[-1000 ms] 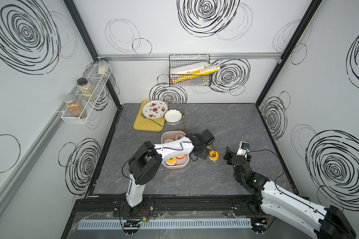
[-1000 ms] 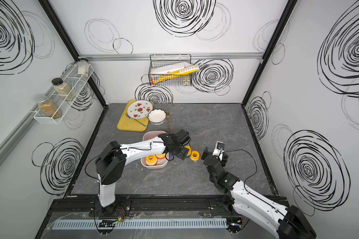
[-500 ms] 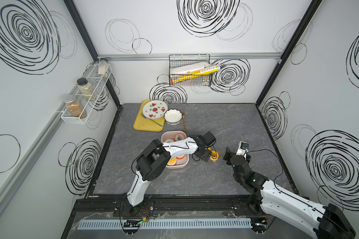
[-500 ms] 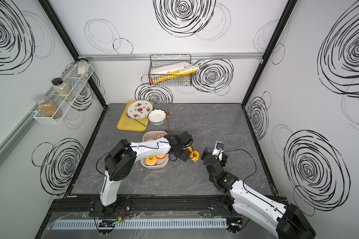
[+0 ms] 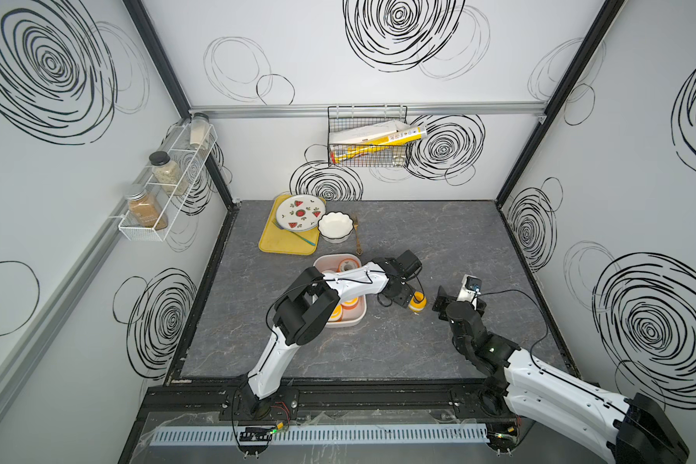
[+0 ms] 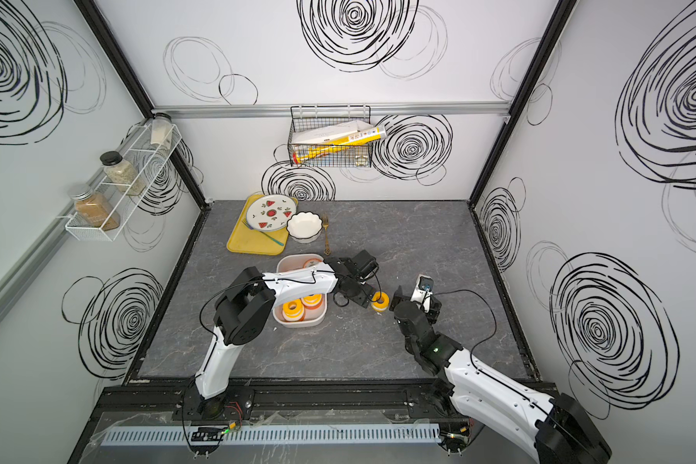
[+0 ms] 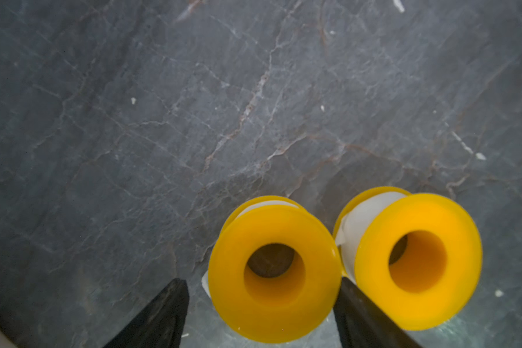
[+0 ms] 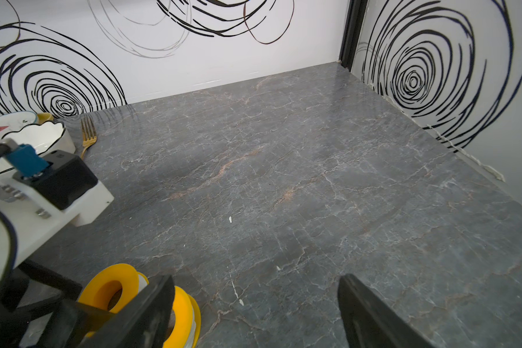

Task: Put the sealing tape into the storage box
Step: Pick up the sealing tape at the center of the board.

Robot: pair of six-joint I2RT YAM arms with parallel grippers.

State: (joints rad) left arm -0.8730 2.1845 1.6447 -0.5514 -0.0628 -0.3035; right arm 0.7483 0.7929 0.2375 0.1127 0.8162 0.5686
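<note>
Two yellow-flanged spools of sealing tape point(image 7: 273, 271) point(image 7: 416, 262) lie side by side on the dark table, right of the storage box. In both top views only one of them point(image 5: 418, 300) point(image 6: 379, 300) shows clearly. My left gripper point(image 7: 261, 281) point(image 5: 408, 299) is open and straddles the first spool; one finger point(image 7: 353, 301) stands between the two spools, the other is apart from it. The white storage box point(image 5: 340, 324) point(image 6: 298, 323) holds orange and yellow spools point(image 5: 346, 265) point(image 6: 294, 309). My right gripper point(image 8: 253, 301) point(image 5: 439, 303) is open and empty, just right of the loose spools point(image 8: 112, 292).
At the back left lies a yellow tray point(image 5: 276, 245) with a watermelon plate point(image 5: 300, 212). A white fluted bowl point(image 5: 335, 227) and a gold fork point(image 5: 356, 237) are beside it. A wire basket point(image 5: 368, 140) hangs on the back wall, a spice rack point(image 5: 165, 189) on the left wall.
My left arm's elbow has swung right and its gripper has settled around the loose spool, with the jaws slightly wider. The right arm has stayed still.
</note>
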